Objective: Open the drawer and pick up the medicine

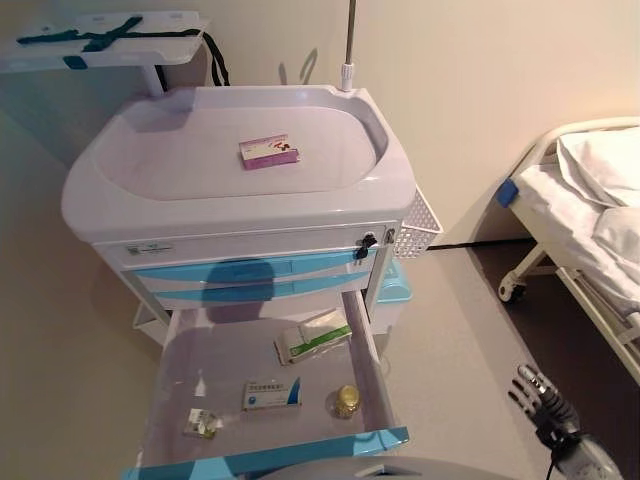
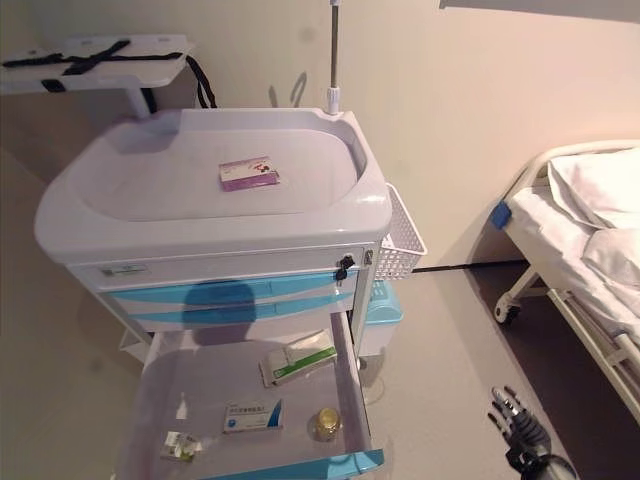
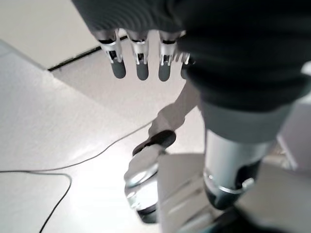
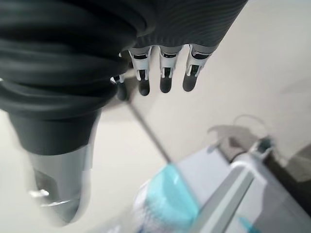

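The cart's bottom drawer (image 1: 371, 345) stands pulled out. Inside lie a white-and-green medicine box (image 1: 313, 337), a white-and-blue box (image 1: 271, 394), a small yellow-capped bottle (image 1: 346, 401) and a small vial packet (image 1: 202, 423). A pink box (image 1: 269, 151) rests on the cart's top tray (image 1: 330, 185). My right hand (image 1: 543, 400) hangs low at the right of the drawer, well apart from it, fingers straight and empty. Only the left wrist view shows my left hand (image 3: 141, 63), fingers straight over the floor, holding nothing.
Two shut blue-fronted drawers (image 1: 250, 270) sit above the pulled-out one. A white wire basket (image 1: 417, 228) hangs on the cart's right side, above a light blue bin (image 1: 395, 290). A hospital bed (image 1: 590, 200) stands at the right. A pole (image 1: 349, 40) rises behind the cart.
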